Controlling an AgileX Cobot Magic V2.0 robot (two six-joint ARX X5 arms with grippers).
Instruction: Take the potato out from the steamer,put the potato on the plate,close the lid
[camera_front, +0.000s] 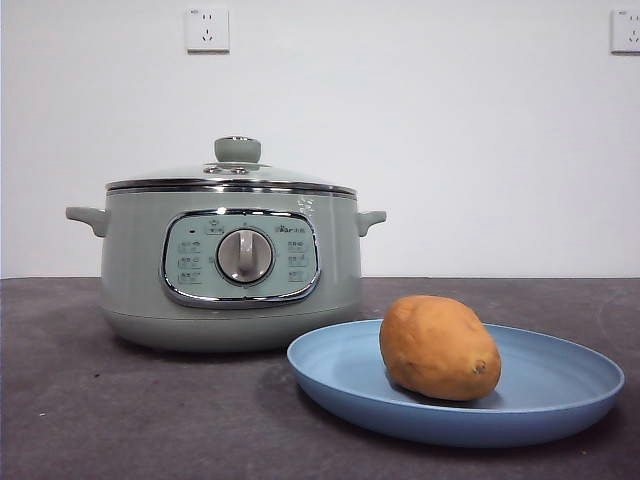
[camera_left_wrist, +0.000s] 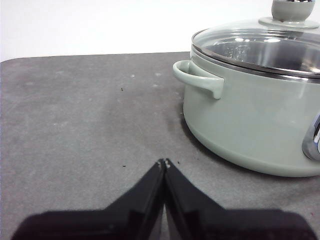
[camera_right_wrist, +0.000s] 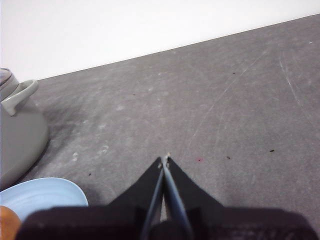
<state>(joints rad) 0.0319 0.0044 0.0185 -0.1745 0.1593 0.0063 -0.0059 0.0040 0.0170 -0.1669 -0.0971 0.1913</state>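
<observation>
A dark grey, scuffed surface (camera_front: 120, 420) is running back to a plain white wall (camera_front: 450, 150) carrying two sockets (camera_front: 207, 29); one steamer (camera_front: 230, 265) is sitting on it with its one lid (camera_front: 232, 172) resting closed on the rim; just beside the pot, one plate (camera_front: 560, 385) is lying flat, and one potato (camera_front: 438, 347) is resting on it — touching nothing else. The left gripper (camera_left_wrist: 164, 163) is hovering over bare surface near the steamer, jaws pressed together and empty; the right gripper (camera_right_wrist: 165, 159) is doing likewise beside the plate.
</observation>
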